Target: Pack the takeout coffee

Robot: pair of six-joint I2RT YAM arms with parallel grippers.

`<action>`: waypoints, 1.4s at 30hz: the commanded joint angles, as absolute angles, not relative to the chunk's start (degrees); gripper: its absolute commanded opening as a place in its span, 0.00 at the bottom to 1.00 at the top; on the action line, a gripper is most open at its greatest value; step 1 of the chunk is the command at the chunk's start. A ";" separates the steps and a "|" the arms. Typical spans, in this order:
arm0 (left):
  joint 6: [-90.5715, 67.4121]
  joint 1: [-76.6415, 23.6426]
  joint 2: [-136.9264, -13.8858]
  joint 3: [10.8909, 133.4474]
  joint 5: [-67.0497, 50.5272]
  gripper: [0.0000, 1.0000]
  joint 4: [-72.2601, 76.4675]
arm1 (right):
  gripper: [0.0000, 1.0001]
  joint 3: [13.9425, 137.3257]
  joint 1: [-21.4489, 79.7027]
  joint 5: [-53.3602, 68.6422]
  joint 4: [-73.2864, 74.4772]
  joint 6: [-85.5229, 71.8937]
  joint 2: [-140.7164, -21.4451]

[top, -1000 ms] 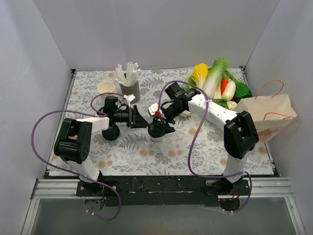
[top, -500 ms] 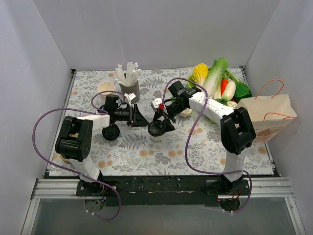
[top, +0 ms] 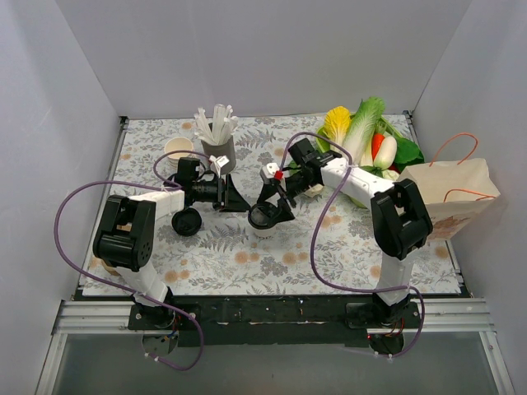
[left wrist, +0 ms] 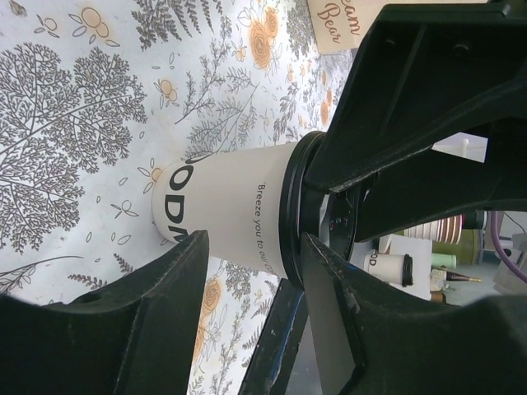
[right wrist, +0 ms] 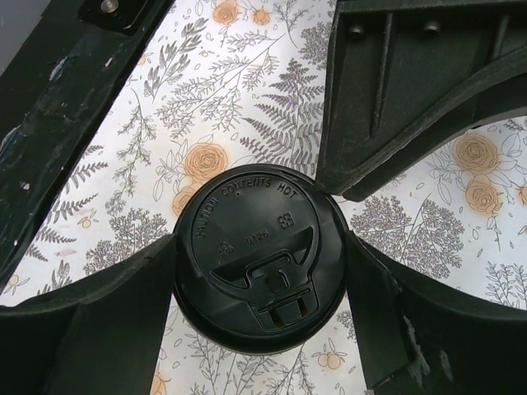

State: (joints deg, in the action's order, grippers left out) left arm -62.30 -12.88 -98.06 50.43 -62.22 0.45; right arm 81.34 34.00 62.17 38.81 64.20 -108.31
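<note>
The main risk is the grip itself. The right tool (right wrist: 259, 240) stands wide, and in its own view its two fingers (right wrist: 90, 329) press against the rim of the black lid (right wrist: 259, 284), one on each side. They do not reach the paper wall below. If the arm lifts like this, the lid may pop off. The cup body would then stay behind or drop and tip over.

A second risk is a knock. The left tool (left wrist: 253, 243) is about half open and holds nothing. Its tips sit just beside the cup wall, and I cannot tell whether they touch it. Any sideways drag could push the cup into them.

The paper bag (top: 449, 193) is well apart, at the right edge of the frame beside the vegetables (top: 362, 136). Its mouth cannot be made out, so the carry there is long and the drop-in is uncertain.

The coffee cup (top: 263, 218) stands upright on the flowered surface (top: 247, 263), in the middle of the frame between the two tools. It is cream-white with black lettering down its side. The round lid is seated flat, with raised warning text and a sip tab on top.
</note>
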 commanded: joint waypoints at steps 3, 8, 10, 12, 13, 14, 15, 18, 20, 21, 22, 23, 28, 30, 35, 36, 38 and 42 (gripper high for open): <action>-58.63 -13.62 -96.33 52.91 -64.51 0.48 -3.06 | 0.69 72.25 34.81 55.10 39.82 56.69 -113.20; -60.46 -13.62 -95.19 53.79 -69.43 0.50 -2.90 | 0.68 71.02 34.72 56.86 36.84 54.41 -113.73; -64.04 -13.62 -95.01 53.35 -70.75 0.51 -0.80 | 0.68 71.02 34.72 56.87 36.13 53.70 -113.64; -67.31 -13.62 -94.83 51.42 -73.03 0.52 4.35 | 0.68 70.93 34.63 56.87 35.77 53.44 -113.55; -70.37 -13.71 -94.92 50.37 -74.17 0.52 6.05 | 0.68 70.84 34.63 56.78 35.77 53.35 -113.55; -71.18 -13.80 -95.01 48.88 -76.09 0.52 7.54 | 0.68 70.67 34.54 56.69 35.77 53.44 -113.47; -71.19 -14.06 -94.84 48.26 -76.37 0.52 8.34 | 0.68 70.58 34.54 56.69 35.86 53.44 -113.47; -67.34 -14.33 -94.31 47.02 -74.46 0.52 4.15 | 0.68 70.66 34.45 56.51 35.60 53.53 -113.47; -63.39 -15.11 -94.22 46.59 -72.52 0.52 0.37 | 0.68 70.75 34.45 56.34 35.42 53.44 -113.55; -62.59 -15.29 -94.13 45.89 -70.33 0.52 -1.21 | 0.68 70.84 34.45 56.34 35.33 53.35 -113.55; -62.32 -15.47 -94.04 45.18 -69.62 0.52 -1.32 | 0.68 70.84 34.45 56.25 35.16 53.18 -113.64; -62.23 -15.90 -94.13 44.48 -68.48 0.52 -1.49 | 0.67 70.84 34.45 56.16 35.16 53.00 -113.56; -59.15 -16.52 -94.83 42.80 -59.27 0.50 -5.18 | 0.66 70.14 34.54 55.37 33.23 52.21 -113.03; -58.63 -16.52 -95.18 42.54 -57.14 0.50 -6.23 | 0.66 69.52 34.45 55.19 32.35 51.77 -112.77; -58.80 -16.52 -96.76 41.75 -55.19 0.50 -6.51 | 0.66 69.17 34.45 55.20 31.64 51.33 -112.85; -58.62 -16.52 -96.77 41.84 -55.54 0.50 -6.33 | 0.67 69.43 34.37 55.37 31.90 51.33 -112.85; -57.75 -16.52 -96.42 42.53 -56.33 0.50 -6.24 | 0.70 70.31 34.37 56.16 32.95 51.50 -112.15; -56.87 -16.52 -95.10 43.15 -57.22 0.50 -6.15 | 0.83 74.08 33.49 58.18 31.91 45.73 -109.08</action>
State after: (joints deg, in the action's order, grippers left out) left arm -62.76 -14.81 -95.02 44.99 -64.51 -1.04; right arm 74.11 33.63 70.46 24.38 54.94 -107.33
